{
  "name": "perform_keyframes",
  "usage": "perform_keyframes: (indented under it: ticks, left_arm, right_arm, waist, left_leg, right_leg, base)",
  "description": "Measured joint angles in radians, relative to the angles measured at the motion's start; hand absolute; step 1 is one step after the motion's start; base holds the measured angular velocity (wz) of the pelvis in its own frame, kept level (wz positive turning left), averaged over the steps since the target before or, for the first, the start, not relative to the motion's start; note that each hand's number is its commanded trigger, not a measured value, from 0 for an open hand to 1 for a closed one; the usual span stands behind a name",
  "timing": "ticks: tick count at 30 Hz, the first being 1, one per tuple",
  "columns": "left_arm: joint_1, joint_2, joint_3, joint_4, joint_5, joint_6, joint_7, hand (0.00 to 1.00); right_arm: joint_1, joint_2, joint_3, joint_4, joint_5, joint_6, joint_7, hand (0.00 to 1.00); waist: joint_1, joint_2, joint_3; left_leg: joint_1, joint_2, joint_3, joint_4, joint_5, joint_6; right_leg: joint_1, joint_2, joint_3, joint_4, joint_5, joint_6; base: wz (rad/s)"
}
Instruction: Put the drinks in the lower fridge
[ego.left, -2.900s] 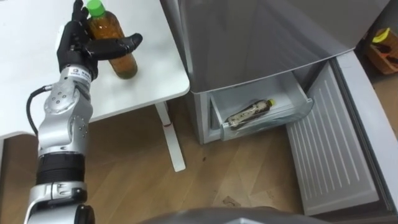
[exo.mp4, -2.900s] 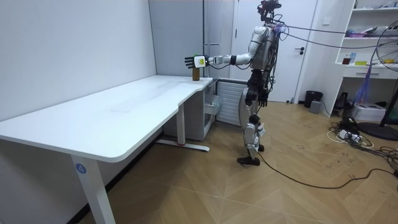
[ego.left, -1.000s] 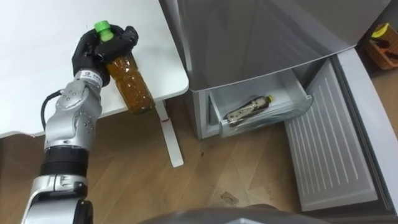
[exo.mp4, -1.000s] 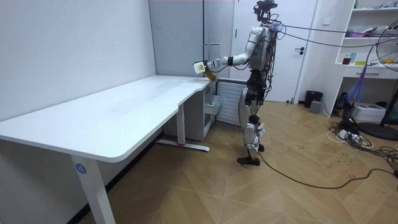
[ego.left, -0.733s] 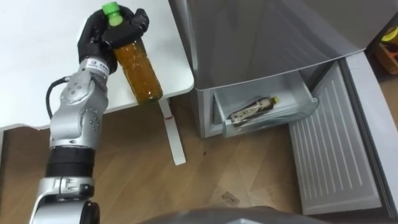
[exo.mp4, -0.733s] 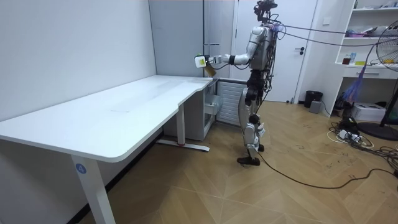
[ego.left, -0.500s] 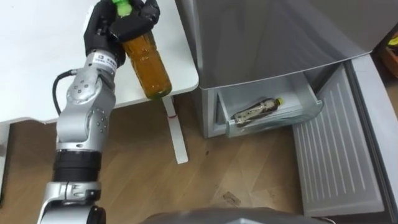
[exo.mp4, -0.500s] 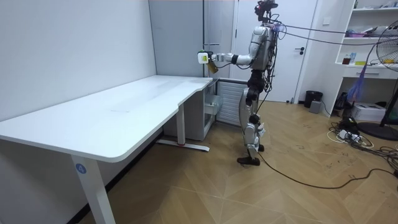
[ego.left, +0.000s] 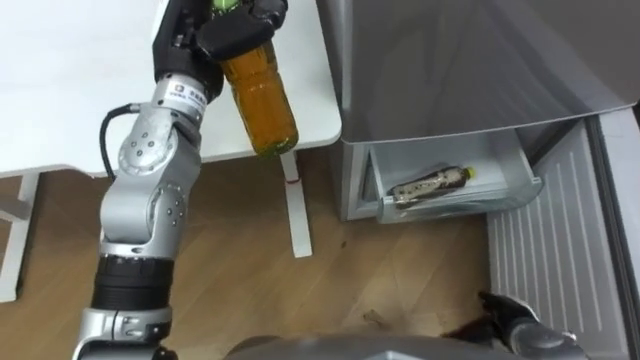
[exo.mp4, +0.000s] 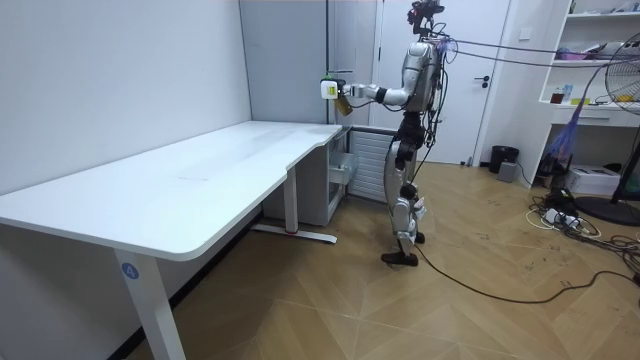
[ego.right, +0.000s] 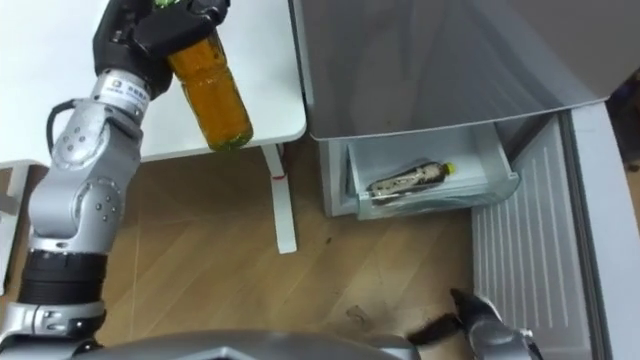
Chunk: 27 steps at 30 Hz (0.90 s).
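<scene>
Upper left of the frame, the left hand (ego.left: 215, 30) is clenched round the top of the tea bottle (ego.left: 262, 105), which hangs tilted past the tabletop (ego.left: 70, 90) edge. I would carry it rightward, clear of the fridge (ego.left: 450, 60) corner, then lower it into the open drawer (ego.left: 460, 208) beside the lying bottle (ego.left: 430, 183). The open floor below leaves room. At lower right is the right hand (ego.left: 505, 308); it is open.

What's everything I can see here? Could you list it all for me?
Table: one, white, left.
Fridge: one, grey, right of the table.
Drawer: one, pale, pulled out at the fridge's bottom.
Lying bottle: one, brown with yellow cap, in the drawer.
Held bottle: one, amber with green cap, held up in the left hand.
Floor: wooden.
Left hand: black, curled round the held bottle.
Right hand: dark, lower right corner.
</scene>
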Motion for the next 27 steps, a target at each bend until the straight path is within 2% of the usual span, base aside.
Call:
perform_keyframes:
  ticks: [2,5,10,12,15,17,19,23,27]
  left_arm:
    - [0.005,0.0,-0.026,-0.003,0.0,-0.008,-0.012,1.0]
    - [0.008,-0.002,-0.033,-0.003,0.001,-0.015,-0.031,1.0]
    - [0.05,-0.002,-0.04,-0.024,0.003,-0.056,-0.032,1.0]
    - [0.067,-0.002,-0.046,-0.024,0.003,-0.057,-0.036,1.0]
    - [0.124,-0.001,-0.05,-0.024,0.002,-0.058,-0.059,1.0]
    - [0.167,0.0,-0.052,-0.022,0.002,-0.058,-0.073,1.0]
    - [0.185,0.001,-0.052,-0.022,0.003,-0.058,-0.077,1.0]
    - [0.193,0.003,-0.054,-0.023,0.004,-0.058,-0.077,1.0]
    - [0.192,0.001,-0.071,-0.022,0.006,-0.061,-0.079,1.0]
  right_arm:
    - [-0.025,0.031,0.038,-0.007,0.019,-0.031,0.034,0.0]
    - [-0.041,0.055,0.07,-0.008,0.032,-0.045,0.079,0.0]
    - [-0.041,0.05,0.097,-0.051,0.04,-0.037,0.141,0.0]
    - [-0.042,0.045,0.111,-0.095,0.04,-0.038,0.165,0.0]
    - [-0.042,0.048,0.121,-0.169,0.042,-0.039,0.213,0.0]
    - [-0.044,0.052,0.144,-0.221,0.063,-0.039,0.245,0.0]
    - [-0.044,0.058,0.149,-0.252,0.068,-0.038,0.27,0.0]
    - [-0.043,0.058,0.157,-0.341,0.115,-0.027,0.311,0.0]
    - [-0.046,0.049,0.177,-0.434,0.246,-0.033,0.35,0.0]
  waist:
    - [0.003,0.001,-0.0003]
    - [0.003,0.001,-0.0008]
    - [0.011,0.005,-0.0025]
    - [0.02,0.006,-0.0032]
    - [0.033,0.004,-0.0018]
    - [0.035,-0.006,0.0021]
    - [0.041,-0.011,0.0052]
    - [0.047,-0.013,0.0051]
    - [0.052,-0.019,0.006]
  left_leg:
    - [0.006,0.0,-0.005,0.0,0.0,0.0]
    - [0.003,-0.002,-0.021,0.004,0.0,0.0]
    - [-0.036,-0.002,-0.045,0.032,0.0,0.0]
    - [-0.037,-0.002,-0.045,0.033,0.0,0.0]
    - [-0.025,-0.003,-0.044,0.033,0.0,0.0]
    - [-0.024,-0.003,-0.046,0.034,0.0,0.0]
    - [-0.03,-0.003,-0.05,0.035,0.0,0.0]
    - [-0.059,-0.005,-0.074,0.048,-0.001,0.0]
    - [-0.06,-0.006,-0.089,0.052,0.0,-0.001]
  right_leg:
    - [0.009,-0.001,-0.009,0.0,0.0,0.0]
    - [0.017,-0.002,-0.025,0.001,0.0,0.0]
    - [0.003,-0.001,-0.051,0.004,0.0,0.0]
    - [0.002,-0.001,-0.051,0.004,0.0,0.0]
    - [0.013,-0.002,-0.05,0.004,0.0,0.0]
    - [0.017,-0.002,-0.056,0.004,0.0,0.0]
    - [0.016,-0.002,-0.063,0.004,0.0,0.0]
    - [0.013,-0.001,-0.079,0.004,0.0,0.0]
    - [0.016,0.0,-0.097,0.004,0.0,0.0]
  base:
    - [0.11]
    - [0.17]
    - [0.16]
    - [-0.02]
    - [0.02]
    - [0.05]
    - [0.11]
    - [0.17]
    - [0.12]
